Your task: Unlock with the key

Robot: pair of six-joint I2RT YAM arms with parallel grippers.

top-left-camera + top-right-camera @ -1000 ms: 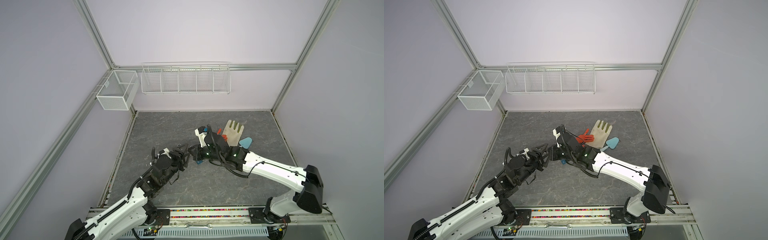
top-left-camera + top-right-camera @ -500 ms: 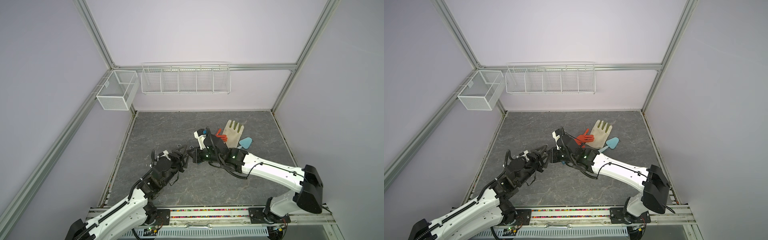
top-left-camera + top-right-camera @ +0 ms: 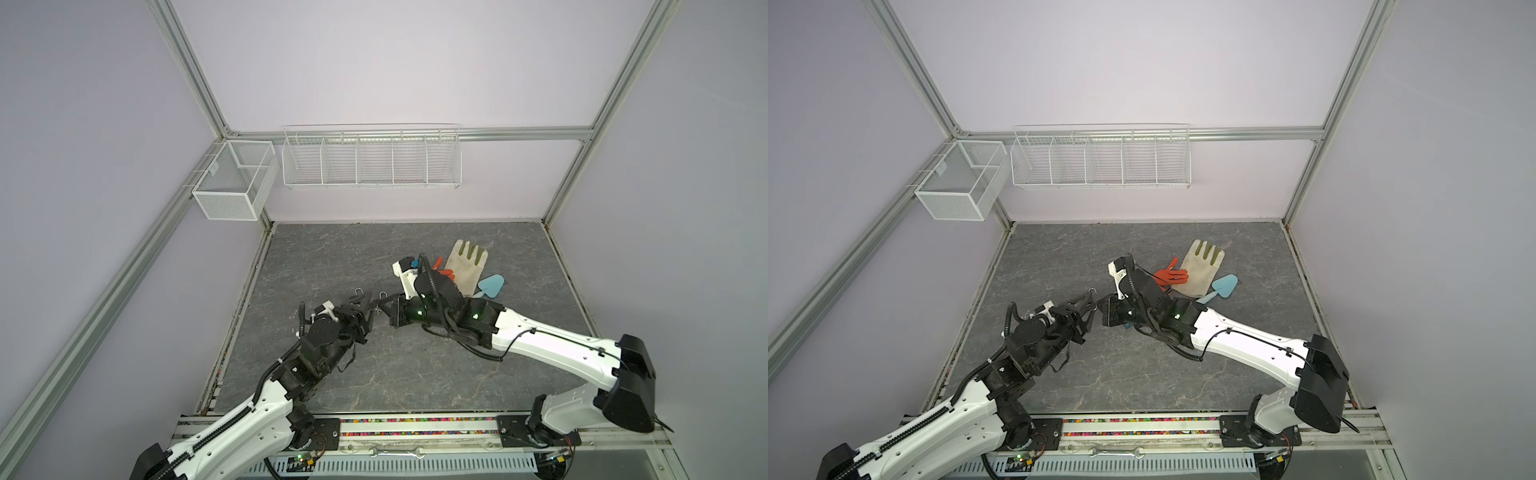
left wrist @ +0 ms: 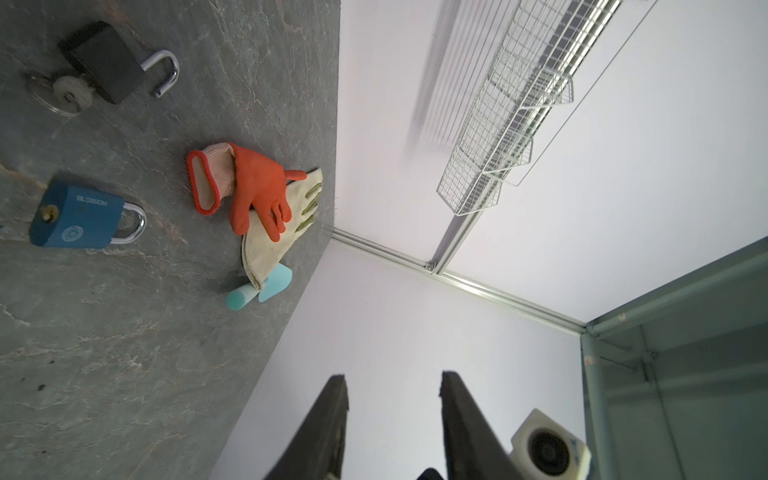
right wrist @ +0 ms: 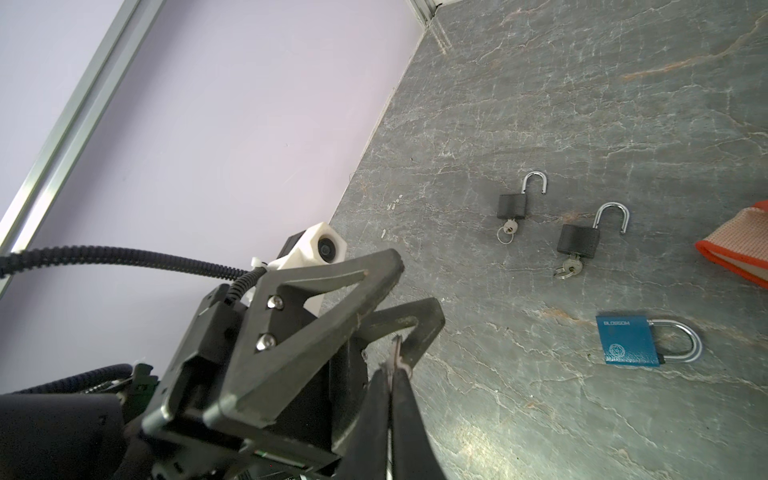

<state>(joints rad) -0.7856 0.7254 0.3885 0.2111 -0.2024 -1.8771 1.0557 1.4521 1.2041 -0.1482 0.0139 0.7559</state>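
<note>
1. Blue padlock (image 5: 627,347): lying flat, shackle shut, brass keyhole empty.
2. Key (image 5: 397,353): thin metal, seen edge-on, pinched in right gripper (image 5: 392,376), held aloft.
3. Black padlock (image 5: 512,206), second black padlock (image 5: 577,241): lying flat beside each other, shackles sprung, ringed keys (image 5: 508,227) inserted.

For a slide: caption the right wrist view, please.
Right tool pinching a key near left tool; two black padlocks open, blue padlock shut.

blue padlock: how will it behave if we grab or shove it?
The blue padlock looks solid metal: probably rigid and heavy for its size. It lies flat on the table, so a push should slide it, not roll or tip it. The glossy body and polished shackle may slip in a pinch.
</note>
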